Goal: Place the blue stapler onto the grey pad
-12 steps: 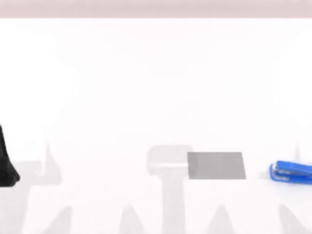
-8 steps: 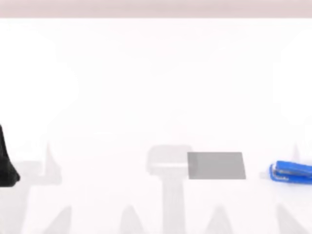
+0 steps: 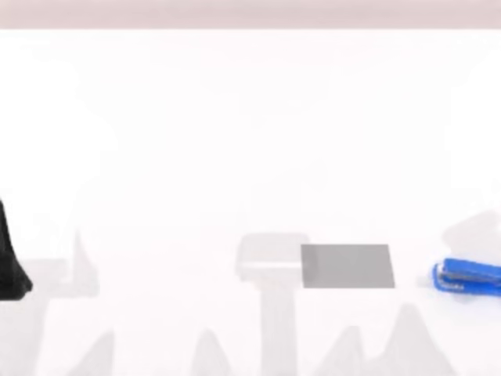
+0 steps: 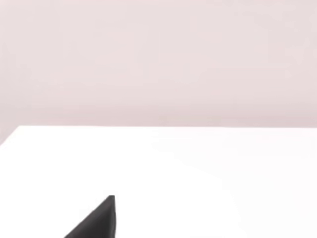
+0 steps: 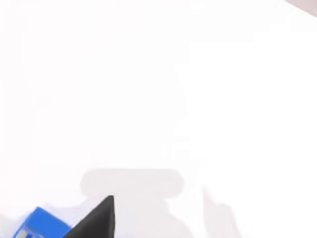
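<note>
The white table (image 3: 235,141) bears the grey pad (image 3: 347,265) lying flat right of centre; the blue stapler (image 3: 468,277) lies near the pad's right, apart from it, at the table's right edge. The left arm (image 3: 9,262) sits at the left edge; whether either gripper is open or closed cannot be told, though one dark right fingertip (image 5: 99,218) shows just beside the stapler.

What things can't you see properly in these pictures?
- The blue stapler: its right end is cut off by the top view's right edge; in the right wrist view only a corner shows.
- The left end effector and right end effector: only one dark fingertip each shows in the wrist views, so open or shut is unclear.
- The grey pad: missing from both wrist views.
</note>
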Action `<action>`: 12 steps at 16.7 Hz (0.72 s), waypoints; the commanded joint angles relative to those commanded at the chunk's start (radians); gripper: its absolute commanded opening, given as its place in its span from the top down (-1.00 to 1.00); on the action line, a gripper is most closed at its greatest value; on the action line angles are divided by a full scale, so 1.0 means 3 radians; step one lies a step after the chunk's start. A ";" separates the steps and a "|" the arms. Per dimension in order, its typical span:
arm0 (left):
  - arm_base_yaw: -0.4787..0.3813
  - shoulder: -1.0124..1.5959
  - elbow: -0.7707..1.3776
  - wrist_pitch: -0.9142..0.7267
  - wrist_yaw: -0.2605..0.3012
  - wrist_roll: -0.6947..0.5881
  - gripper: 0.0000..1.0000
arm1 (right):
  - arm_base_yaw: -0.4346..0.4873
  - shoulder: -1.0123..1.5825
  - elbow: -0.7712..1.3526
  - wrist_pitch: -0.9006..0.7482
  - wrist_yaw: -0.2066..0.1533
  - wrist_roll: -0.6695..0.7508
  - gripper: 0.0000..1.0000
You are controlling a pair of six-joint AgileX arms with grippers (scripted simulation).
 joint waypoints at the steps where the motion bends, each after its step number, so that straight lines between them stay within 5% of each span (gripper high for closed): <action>1: 0.0000 0.0000 0.0000 0.0000 0.0000 0.0000 -1.00 | 0.0058 0.0338 0.0222 -0.0208 0.0003 -0.0202 -1.00; 12: 0.0000 0.0000 0.0000 0.0000 0.0000 0.0000 -1.00 | 0.0629 0.3301 0.2372 -0.2185 0.0010 -0.2136 -1.00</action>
